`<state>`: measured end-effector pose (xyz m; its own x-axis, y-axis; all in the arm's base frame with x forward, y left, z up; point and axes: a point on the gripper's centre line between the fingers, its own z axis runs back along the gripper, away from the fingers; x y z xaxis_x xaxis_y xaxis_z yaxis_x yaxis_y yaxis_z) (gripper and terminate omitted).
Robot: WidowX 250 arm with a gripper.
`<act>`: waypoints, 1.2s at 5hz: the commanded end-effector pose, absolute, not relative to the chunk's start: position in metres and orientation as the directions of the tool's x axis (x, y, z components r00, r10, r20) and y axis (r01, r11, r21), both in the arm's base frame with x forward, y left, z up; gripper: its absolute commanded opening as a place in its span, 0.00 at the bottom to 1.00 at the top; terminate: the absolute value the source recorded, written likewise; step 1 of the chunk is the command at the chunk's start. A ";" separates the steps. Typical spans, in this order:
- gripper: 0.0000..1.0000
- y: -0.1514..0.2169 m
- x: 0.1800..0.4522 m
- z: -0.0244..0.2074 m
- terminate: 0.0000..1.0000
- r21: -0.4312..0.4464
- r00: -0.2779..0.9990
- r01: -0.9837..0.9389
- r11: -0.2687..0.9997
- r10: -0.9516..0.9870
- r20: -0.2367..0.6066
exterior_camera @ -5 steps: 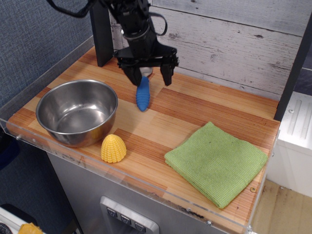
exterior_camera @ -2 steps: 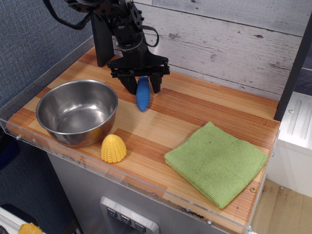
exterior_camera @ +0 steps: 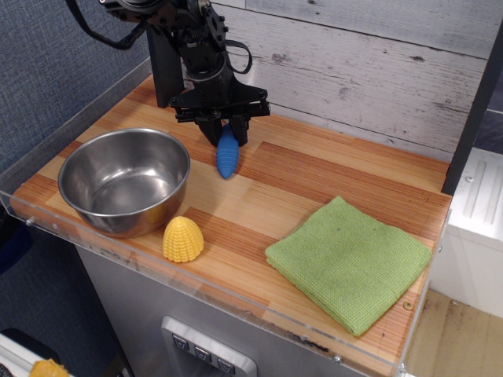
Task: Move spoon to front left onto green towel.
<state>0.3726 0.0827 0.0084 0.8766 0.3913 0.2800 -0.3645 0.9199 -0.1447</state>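
The spoon (exterior_camera: 227,156) lies on the wooden table behind the steel bowl; only its ribbed blue handle shows, and its metal bowl is hidden under the gripper. My black gripper (exterior_camera: 225,135) is low over the handle's far end, its fingers closed around it. The green towel (exterior_camera: 348,262) lies folded at the right front of the table, well apart from the spoon and gripper.
A large steel bowl (exterior_camera: 124,181) sits at the left front. A yellow toy corn cob (exterior_camera: 182,239) stands just in front of it. A black post (exterior_camera: 163,63) rises behind the gripper. A clear rim (exterior_camera: 196,287) edges the table front.
The gripper has dropped onto the spoon handle and its fingers have closed from wide open to pinching the handle's far end. The spoon has shifted slightly left.
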 end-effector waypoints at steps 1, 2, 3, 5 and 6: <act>0.00 0.080 0.368 0.025 0.00 -0.170 0.866 -0.359 0.917 0.396 0.304; 0.00 0.079 0.368 0.041 0.00 -0.191 0.847 -0.375 0.907 0.419 0.327; 0.00 0.074 0.364 0.054 0.00 -0.218 0.834 -0.381 0.898 0.436 0.339; 0.00 0.050 0.367 0.082 0.00 -0.254 0.827 -0.336 0.907 0.413 0.380; 0.00 0.037 0.364 0.098 0.00 -0.259 0.826 -0.304 0.917 0.389 0.409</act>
<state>0.3632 0.0348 0.0789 0.8468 0.3939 0.3574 -0.3178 0.9136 -0.2538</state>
